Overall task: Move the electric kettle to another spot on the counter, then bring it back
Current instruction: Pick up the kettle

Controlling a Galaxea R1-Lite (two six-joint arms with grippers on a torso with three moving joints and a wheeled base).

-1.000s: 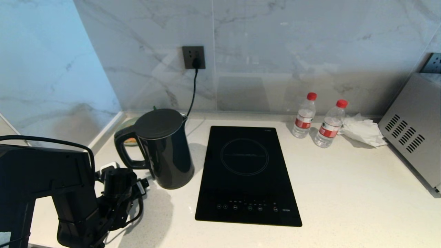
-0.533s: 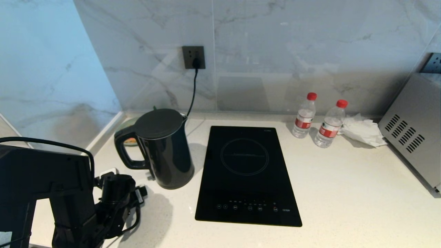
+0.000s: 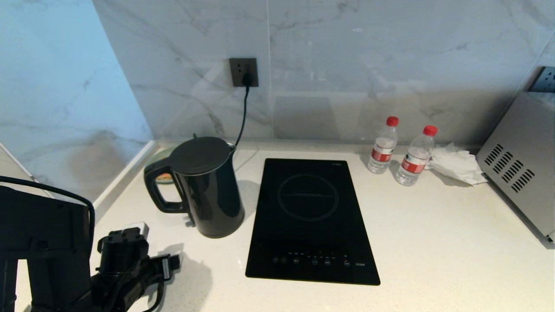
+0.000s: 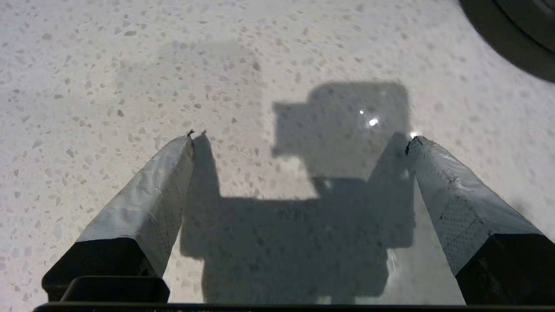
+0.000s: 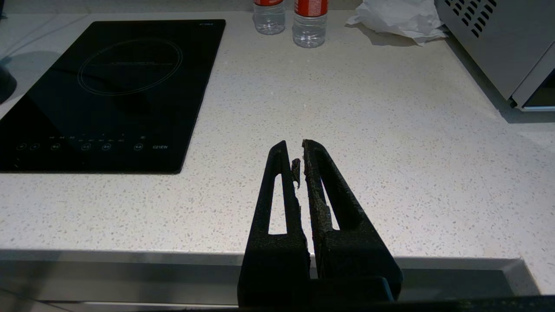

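Light's decent on my feed, bright and even from overhead. The kettle (image 3: 204,186) throws a soft shadow to its right onto the worktop (image 3: 433,242), and the glossy wall panels carry faint pale reflections. On the left wrist cam I get a hard-edged dark shadow of the left claw (image 4: 299,138) on the speckled stone, with a couple of tiny glare sparkles inside it; the dark round shape in the far corner is smeared. The hob (image 5: 108,86) mirrors a dim reflection on the right wrist cam. The cabinet front under the edge sits in shade.
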